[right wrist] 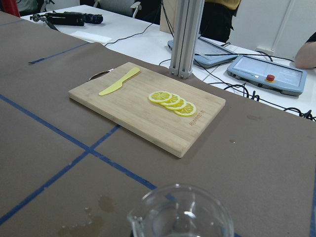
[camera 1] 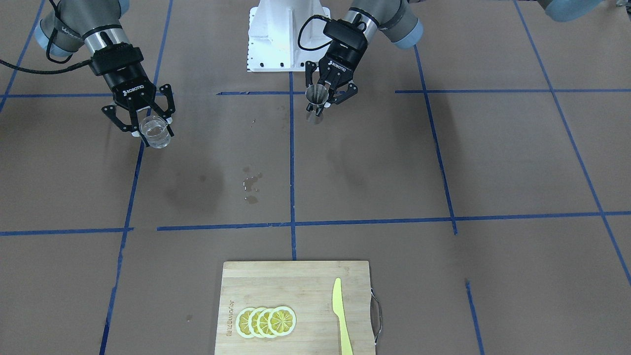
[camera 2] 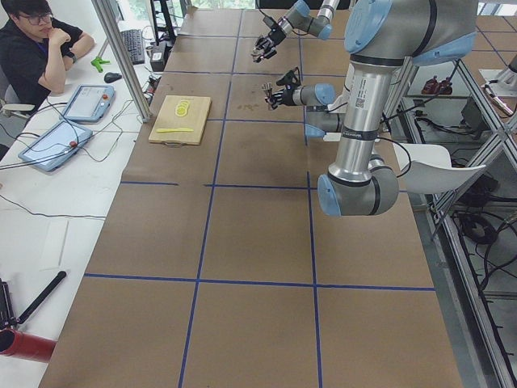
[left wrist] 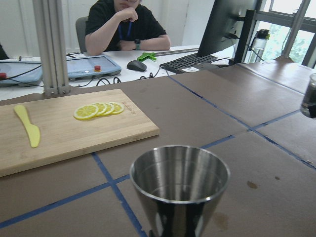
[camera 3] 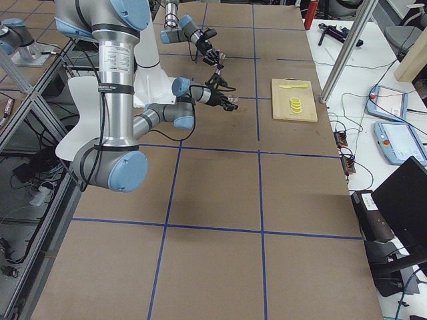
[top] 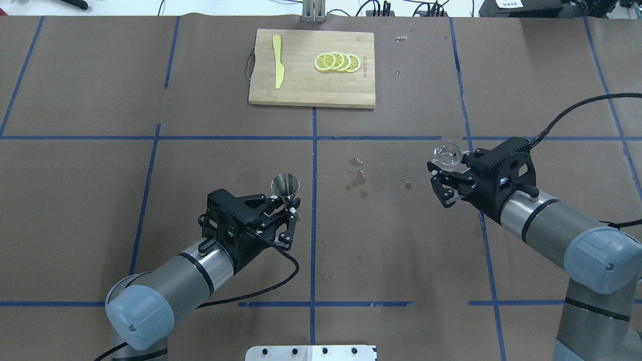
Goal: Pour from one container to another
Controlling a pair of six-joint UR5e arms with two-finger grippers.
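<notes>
A steel conical cup (top: 286, 187) is held upright off the table, with my left gripper (top: 288, 213) shut on its lower part; the same steel cup (camera 1: 317, 97) shows under the left gripper (camera 1: 329, 91) in the front view. Its open mouth (left wrist: 179, 172) shows in the lower middle of the left wrist view. A clear glass beaker (top: 448, 154) is held level above the table by my right gripper (top: 444, 176), shut on it. The beaker (camera 1: 155, 132) hangs in the right gripper (camera 1: 143, 121) and its rim (right wrist: 180, 212) shows at the bottom of the right wrist view. The two containers are far apart.
A wooden cutting board (top: 312, 67) at the far middle carries lemon slices (top: 337, 61) and a yellow plastic knife (top: 277, 67). Wet spill spots (top: 357, 176) mark the brown paper between the arms. An operator (camera 2: 36, 44) sits beyond the table's far edge.
</notes>
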